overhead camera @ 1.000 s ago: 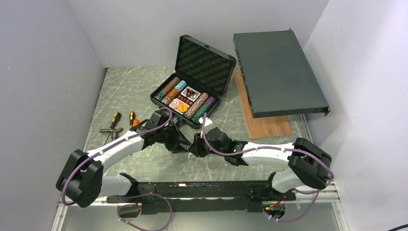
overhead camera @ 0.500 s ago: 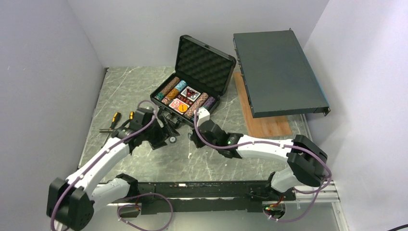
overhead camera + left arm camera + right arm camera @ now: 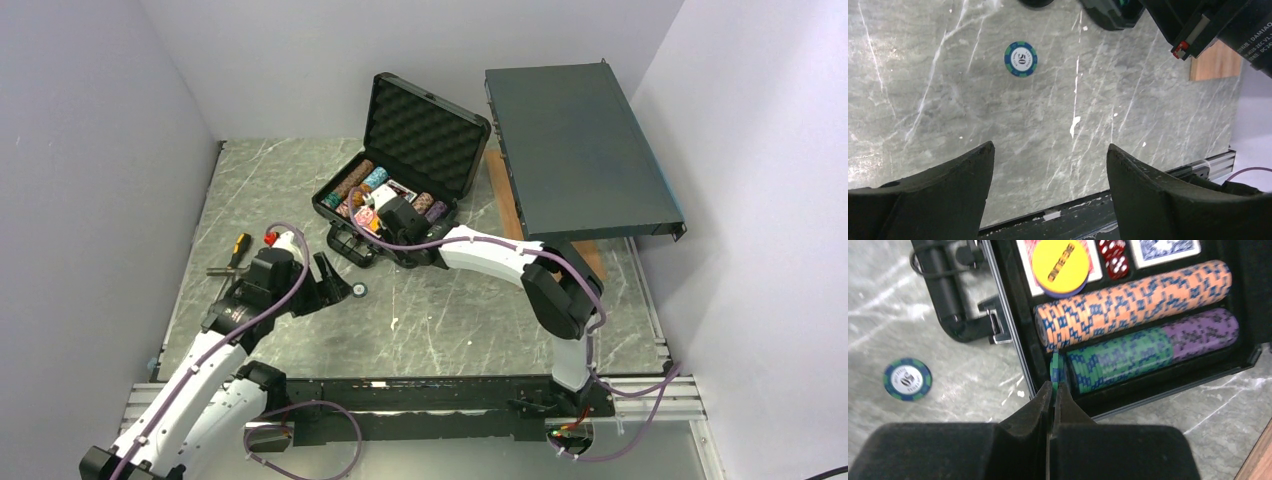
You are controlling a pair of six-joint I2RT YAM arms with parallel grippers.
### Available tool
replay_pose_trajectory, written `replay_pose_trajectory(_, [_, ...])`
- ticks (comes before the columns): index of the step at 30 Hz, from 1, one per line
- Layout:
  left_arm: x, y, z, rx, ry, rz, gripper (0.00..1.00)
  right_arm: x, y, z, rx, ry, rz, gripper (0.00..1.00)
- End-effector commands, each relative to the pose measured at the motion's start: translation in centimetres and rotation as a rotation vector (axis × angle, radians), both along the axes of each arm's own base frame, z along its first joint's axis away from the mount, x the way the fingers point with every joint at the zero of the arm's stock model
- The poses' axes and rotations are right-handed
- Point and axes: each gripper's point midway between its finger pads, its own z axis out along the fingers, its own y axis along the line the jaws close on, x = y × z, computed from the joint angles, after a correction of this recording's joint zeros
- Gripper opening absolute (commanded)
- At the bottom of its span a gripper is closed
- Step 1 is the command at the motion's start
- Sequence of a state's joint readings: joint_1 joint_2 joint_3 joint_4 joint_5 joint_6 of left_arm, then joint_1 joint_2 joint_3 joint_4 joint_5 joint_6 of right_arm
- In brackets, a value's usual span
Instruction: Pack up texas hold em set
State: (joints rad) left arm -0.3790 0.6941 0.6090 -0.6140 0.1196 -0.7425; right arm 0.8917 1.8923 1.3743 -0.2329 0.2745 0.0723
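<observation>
- Top external: L claw [image 3: 332,280] front-left of case [image 3: 425,130], wide open, empty; loose chip [image 3: 361,291] lies flat just off case front.
- R claw [image 3: 1053,386] at case front edge, nipped on green chip [image 3: 1054,369], at end of green row [image 3: 1118,357].
- Step: slotting chips. Next, I'd say: seat it, release; L grabs loose chip.

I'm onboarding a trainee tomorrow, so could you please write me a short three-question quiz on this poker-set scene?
1. True or false: the black case is shut.
2. Where does the loose blue-and-green chip lie? A) inside the case B) on the table C) on the wooden board
3. What number is printed on that chip?
Key: 1 false, it stands open; 2 B; 3 50.
</observation>
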Motion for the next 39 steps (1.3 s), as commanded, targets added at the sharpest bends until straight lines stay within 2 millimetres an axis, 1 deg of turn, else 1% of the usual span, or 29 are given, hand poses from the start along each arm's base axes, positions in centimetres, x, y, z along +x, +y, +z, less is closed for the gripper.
replay_pose_trajectory(1, [-0.3,0.0,-0.8,0.017,-0.004,-0.040,0.84,-0.3,0.1,-0.4,-0.084,0.002,0.095,0.00])
replay_pose_trajectory(5, [-0.4,-0.2,-1.4,0.018,0.013,-0.057,0.84,-0.1,-0.2,-1.0,-0.115,-0.001,0.089,0.00])
replay_pose_trajectory(10, [-0.2,-0.7,-1.6,0.010,0.019,-0.076,0.83,0.2,-0.9,-1.9,-0.164,-0.001,0.082,0.00])
replay_pose_trajectory(14, [-0.1,-0.6,-1.7,0.022,0.024,-0.074,0.83,0.6,-2.1,-2.2,-0.223,-0.014,0.066,0.00])
replay_pose_trajectory(17, [-0.1,-0.5,-1.8,0.025,0.027,-0.074,0.83,0.6,-2.7,-1.9,-0.240,-0.033,0.051,0.00])
replay_pose_trajectory(21, [0.0,-0.9,-2.0,0.008,0.036,-0.078,0.82,1.0,-3.0,-1.2,-0.223,-0.056,0.038,0.00])
replay_pose_trajectory(23, [0.0,-1.2,-2.0,-0.001,0.045,-0.088,0.82,1.0,-2.9,-1.3,-0.224,-0.051,0.037,0.00])
replay_pose_trajectory(26, [0.1,-1.4,-2.0,-0.005,0.053,-0.094,0.82,0.5,-2.3,-1.6,-0.201,-0.029,0.077,0.00])
replay_pose_trajectory(29, [0.1,-1.3,-2.0,0.000,0.056,-0.094,0.81,-0.2,-2.2,-2.0,-0.195,0.006,0.097,0.00])
replay_pose_trajectory(33, [0.2,-1.2,-1.9,0.003,0.051,-0.087,0.82,-1.6,-1.9,-2.7,-0.171,0.044,0.170,0.00])
replay_pose_trajectory(39, [0.5,-1.8,-1.8,-0.011,0.064,-0.104,0.81,-1.2,-2.5,-2.9,-0.219,0.023,0.170,0.00])
